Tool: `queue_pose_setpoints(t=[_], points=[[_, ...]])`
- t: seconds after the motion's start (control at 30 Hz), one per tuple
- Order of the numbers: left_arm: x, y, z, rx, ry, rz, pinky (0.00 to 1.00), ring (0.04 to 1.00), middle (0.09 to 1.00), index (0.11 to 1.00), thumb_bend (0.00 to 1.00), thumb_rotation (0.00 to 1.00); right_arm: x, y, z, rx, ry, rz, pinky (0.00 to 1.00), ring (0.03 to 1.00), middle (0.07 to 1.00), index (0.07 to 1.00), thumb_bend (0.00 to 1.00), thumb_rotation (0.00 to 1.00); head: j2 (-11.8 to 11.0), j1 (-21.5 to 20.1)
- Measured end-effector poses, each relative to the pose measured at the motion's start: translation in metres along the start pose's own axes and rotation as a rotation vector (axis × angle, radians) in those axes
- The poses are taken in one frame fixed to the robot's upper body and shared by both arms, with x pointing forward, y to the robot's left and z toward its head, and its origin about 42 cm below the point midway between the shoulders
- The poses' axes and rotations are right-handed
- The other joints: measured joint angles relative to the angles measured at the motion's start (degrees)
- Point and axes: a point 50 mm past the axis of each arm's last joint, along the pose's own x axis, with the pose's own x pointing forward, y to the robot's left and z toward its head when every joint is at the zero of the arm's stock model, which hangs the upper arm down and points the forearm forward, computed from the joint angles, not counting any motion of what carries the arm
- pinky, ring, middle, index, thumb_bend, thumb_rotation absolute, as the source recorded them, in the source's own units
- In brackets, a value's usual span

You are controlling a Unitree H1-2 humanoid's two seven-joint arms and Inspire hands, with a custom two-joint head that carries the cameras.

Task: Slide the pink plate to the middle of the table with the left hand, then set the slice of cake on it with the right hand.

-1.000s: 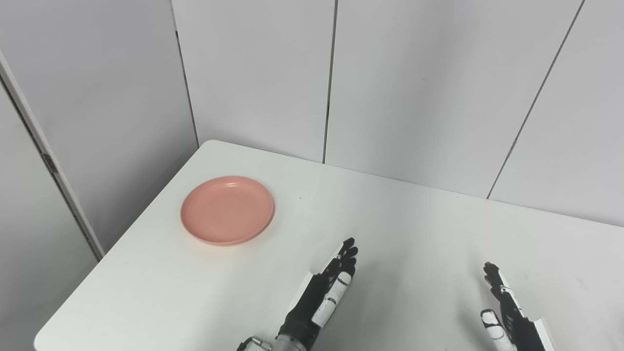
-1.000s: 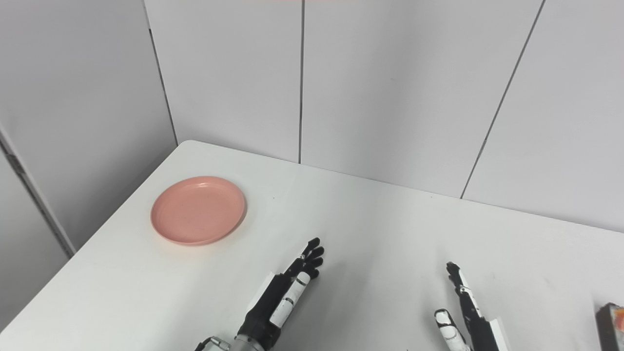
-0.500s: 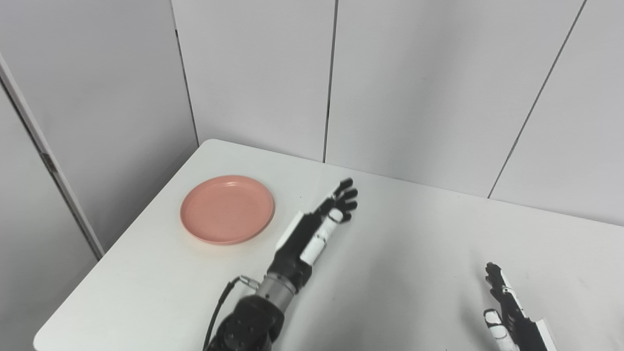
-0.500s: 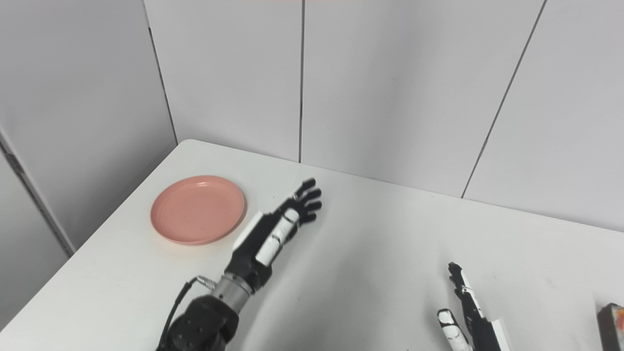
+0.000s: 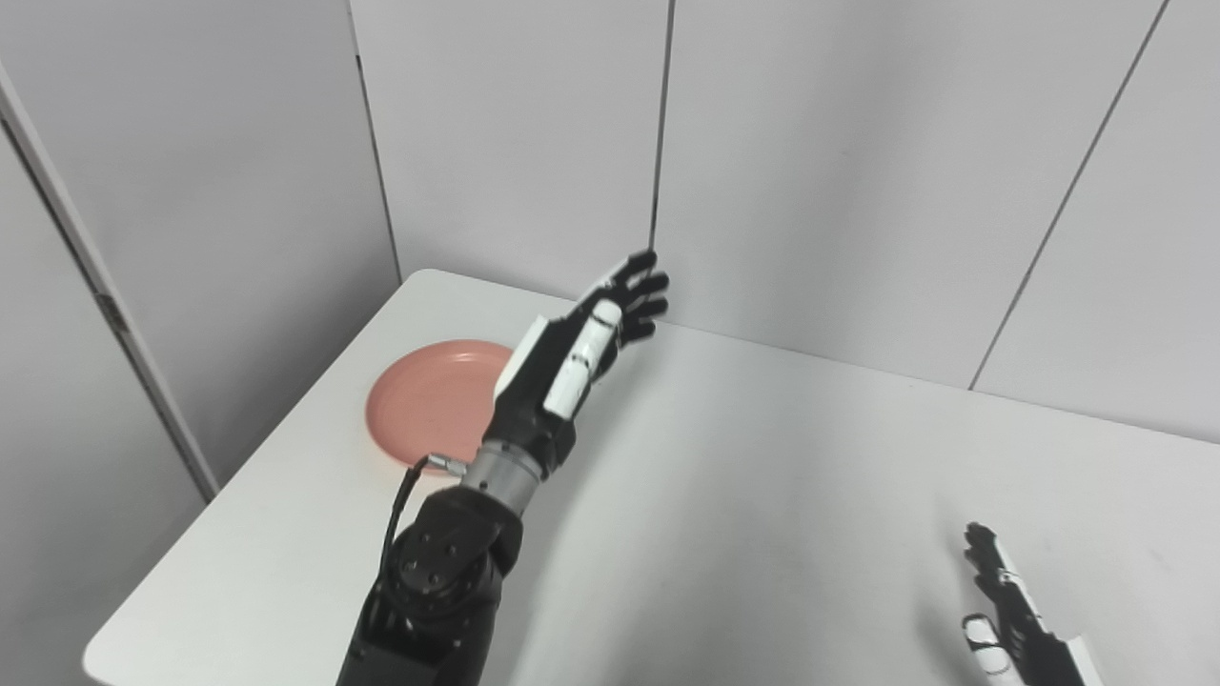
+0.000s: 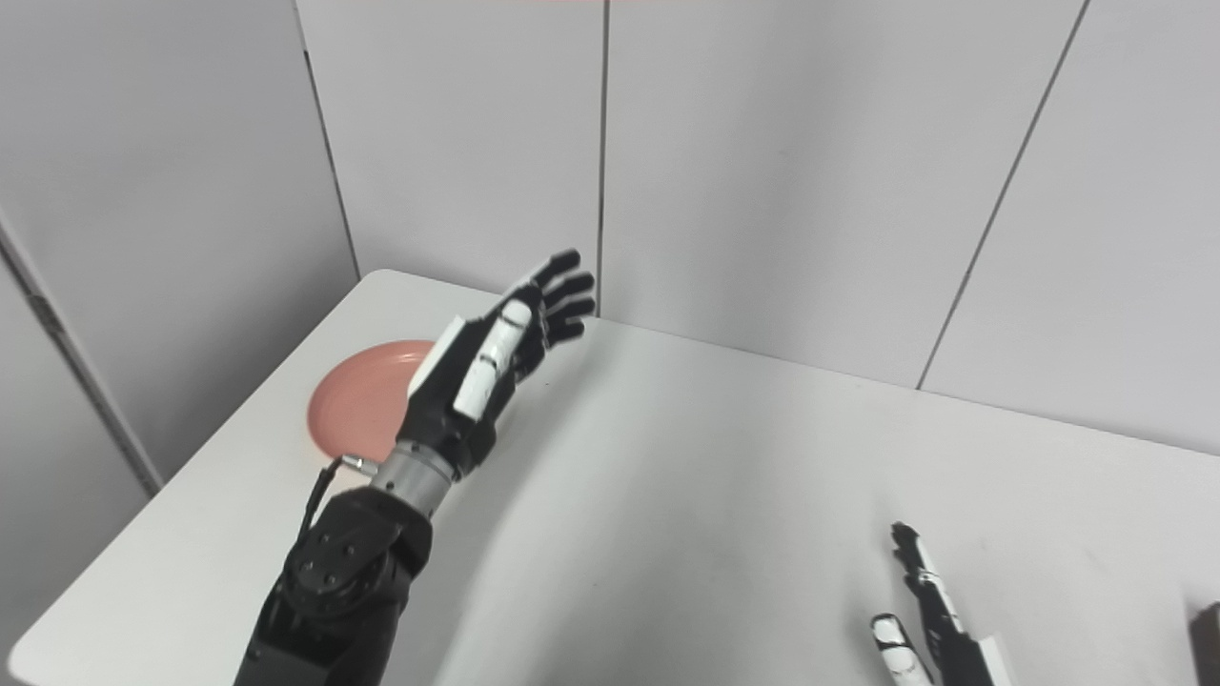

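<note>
Reaching up over a white table [image 5: 762, 495], the left hand [image 5: 572, 353] holds nothing, its fingers stretched straight and slightly spread. It hangs raised just right of the pink plate [image 5: 429, 410], hiding the plate's right edge. The plate lies flat near the table's far left corner. The right hand [image 6: 929, 624] rests low, well to the right of the plate, fingers extended and empty. A dark object [image 6: 1206, 638] sits at the picture's right edge, too cut off to identify.
</note>
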Motion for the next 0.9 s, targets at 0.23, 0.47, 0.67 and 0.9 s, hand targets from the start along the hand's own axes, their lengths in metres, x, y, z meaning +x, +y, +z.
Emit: queue_pose_setpoints(t=[0.23, 0.47, 0.67, 0.9], points=[[0.004, 0.041, -0.001, -0.005, 0.022, 0.096, 0.88, 0.896, 0.903, 0.887, 0.35, 1.0, -0.004, -0.002, 0.0, -0.013, 0.002, 0.002, 0.99, 0.977, 0.978, 0.975, 0.31, 1.0, 0.0, 0.7], [0.004, 0.077, 0.006, 0.012, 0.016, 0.205, 0.87, 0.879, 0.893, 0.869, 0.35, 0.97, -0.009, -0.003, 0.0, -0.017, 0.008, 0.005, 0.99, 0.979, 0.979, 0.975, 0.28, 1.0, 0.09, 1.23], [0.007, 0.1, 0.013, 0.034, 0.02, 0.231, 0.88, 0.896, 0.911, 0.885, 0.33, 0.99, -0.011, -0.003, 0.0, -0.016, 0.016, 0.005, 0.99, 0.982, 0.984, 0.978, 0.3, 1.0, 0.18, 1.58], [0.009, 0.128, 0.012, 0.036, 0.041, 0.305, 0.86, 0.874, 0.884, 0.867, 0.35, 0.95, -0.012, -0.003, 0.0, -0.013, 0.02, 0.005, 1.0, 0.986, 0.987, 0.982, 0.28, 1.0, 0.18, 2.55]])
